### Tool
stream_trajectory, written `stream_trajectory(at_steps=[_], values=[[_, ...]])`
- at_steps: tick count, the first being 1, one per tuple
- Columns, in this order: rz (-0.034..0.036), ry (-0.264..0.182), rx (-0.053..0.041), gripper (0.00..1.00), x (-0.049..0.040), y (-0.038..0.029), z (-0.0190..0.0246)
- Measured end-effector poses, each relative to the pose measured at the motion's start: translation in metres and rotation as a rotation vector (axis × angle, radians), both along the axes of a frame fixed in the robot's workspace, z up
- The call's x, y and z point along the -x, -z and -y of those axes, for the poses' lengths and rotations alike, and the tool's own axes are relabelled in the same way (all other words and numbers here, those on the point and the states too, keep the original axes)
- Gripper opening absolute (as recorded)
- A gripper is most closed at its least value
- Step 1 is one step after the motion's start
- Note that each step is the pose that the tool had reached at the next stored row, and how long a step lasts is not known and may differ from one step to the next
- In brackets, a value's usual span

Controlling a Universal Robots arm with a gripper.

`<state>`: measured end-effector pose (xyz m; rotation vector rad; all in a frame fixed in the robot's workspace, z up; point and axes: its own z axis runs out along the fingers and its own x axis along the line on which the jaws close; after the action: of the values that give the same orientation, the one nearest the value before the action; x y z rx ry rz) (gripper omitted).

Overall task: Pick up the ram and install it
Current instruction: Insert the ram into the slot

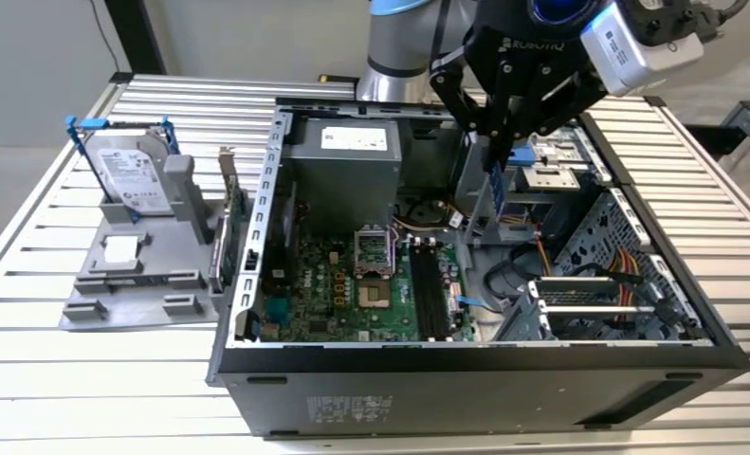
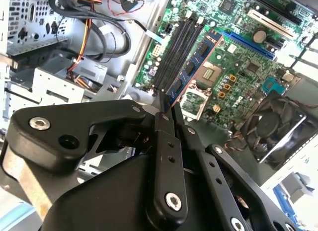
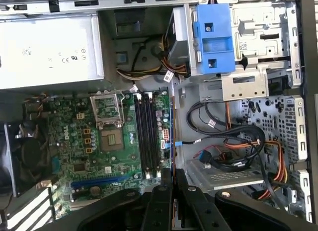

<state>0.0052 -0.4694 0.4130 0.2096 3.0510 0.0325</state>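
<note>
Gripper: the black two-fingered gripper (image 1: 499, 137) hangs over the open dark grey computer case (image 1: 476, 389). Its fingers are drawn in to a narrow slit, pinching the ram.

Ram: the slim blue-green circuit-board stick with black chips (image 2: 194, 64) is clamped near its middle between the fingertips. It lies level, sticking out on both sides of them, in mid-air inside the case opening.

Why held so: the grip at the middle leaves both ends and the lower edge free. I'd guess that keeps the contact edge unobstructed for the socket.

Memory slots: the row of long black sockets on the green motherboard (image 3: 146, 136) lies below the gripper, slightly to one side of the held stick. They look bare, so the ram is not yet seated.

Task stage: picked up and brought over the board, by my reading; installing remains.

Hard drive: the silver boxy drive with blue clips (image 1: 135, 175) stands in a grey plastic holder (image 1: 121, 284), well apart from the gripper and outside the case. It looks parked there to stay out of the way.
</note>
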Motion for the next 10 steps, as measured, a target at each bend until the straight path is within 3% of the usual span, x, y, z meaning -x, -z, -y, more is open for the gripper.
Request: stream_trajectory(at_steps=[10], values=[[0.0000,0.067,0.0000,0.00,0.0001,0.0000,0.0000]])
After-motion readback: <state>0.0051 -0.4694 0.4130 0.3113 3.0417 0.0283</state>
